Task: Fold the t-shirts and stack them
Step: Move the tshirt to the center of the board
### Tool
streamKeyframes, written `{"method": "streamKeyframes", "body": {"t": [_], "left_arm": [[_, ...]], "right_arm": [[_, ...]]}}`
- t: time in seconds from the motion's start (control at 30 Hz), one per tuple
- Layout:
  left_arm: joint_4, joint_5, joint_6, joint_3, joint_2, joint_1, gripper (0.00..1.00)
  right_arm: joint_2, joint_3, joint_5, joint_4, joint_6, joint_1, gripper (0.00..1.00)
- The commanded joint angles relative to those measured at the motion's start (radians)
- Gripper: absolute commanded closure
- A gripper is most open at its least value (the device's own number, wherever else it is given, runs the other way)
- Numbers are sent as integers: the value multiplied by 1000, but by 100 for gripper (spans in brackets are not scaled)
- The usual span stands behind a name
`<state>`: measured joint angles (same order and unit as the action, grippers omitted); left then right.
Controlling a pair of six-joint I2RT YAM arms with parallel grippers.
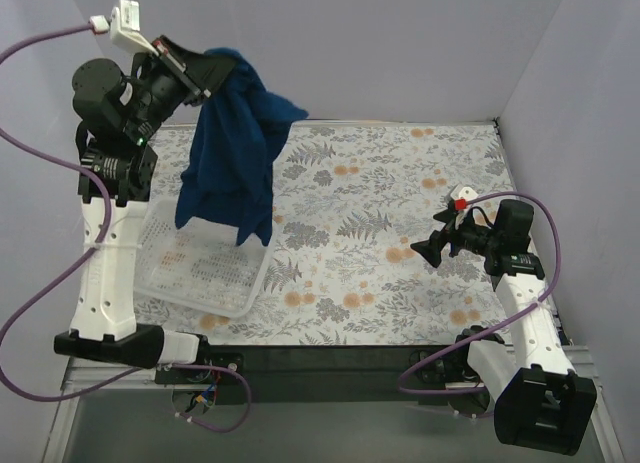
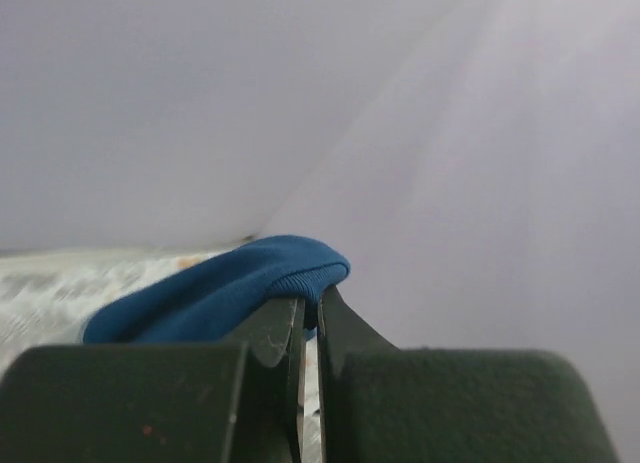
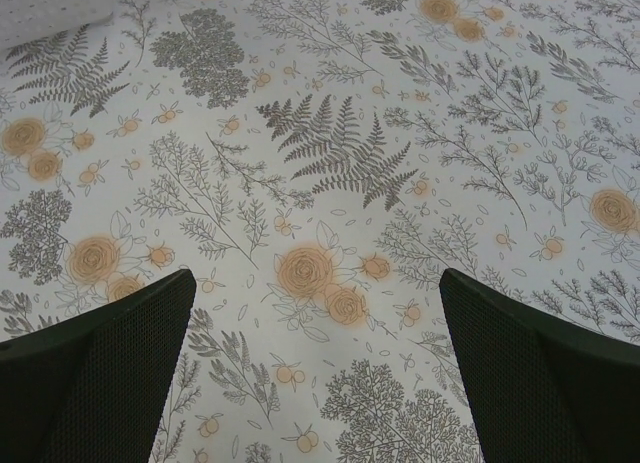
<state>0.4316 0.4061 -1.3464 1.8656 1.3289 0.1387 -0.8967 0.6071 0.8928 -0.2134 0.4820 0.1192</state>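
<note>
A dark blue t-shirt (image 1: 236,153) hangs bunched in the air from my left gripper (image 1: 213,67), high above the table's far left. In the left wrist view my left gripper (image 2: 311,305) is shut on a ribbed edge of the t-shirt (image 2: 230,288). The shirt's lower end dangles over the white mesh basket (image 1: 160,279). Its print is hidden. My right gripper (image 1: 428,249) is open and empty, low over the floral cloth at the right. In the right wrist view my right gripper (image 3: 316,283) has its jaws wide apart with nothing between them.
The white mesh basket stands at the near left beside the left arm. The floral tablecloth (image 1: 400,183) covers the table; pale walls close the back and right sides. Purple cables loop off both arms.
</note>
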Motion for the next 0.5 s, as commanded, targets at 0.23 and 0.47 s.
{"method": "streamKeyframes", "body": {"t": [0.23,0.47], "left_arm": [[-404,149,-411,449,321,220,100],[-426,113,-389,239,310,305,100]], "right_arm": [[-15,3,-5,14,6,11,2],[-15,5,-29,14,7,14,2]]}}
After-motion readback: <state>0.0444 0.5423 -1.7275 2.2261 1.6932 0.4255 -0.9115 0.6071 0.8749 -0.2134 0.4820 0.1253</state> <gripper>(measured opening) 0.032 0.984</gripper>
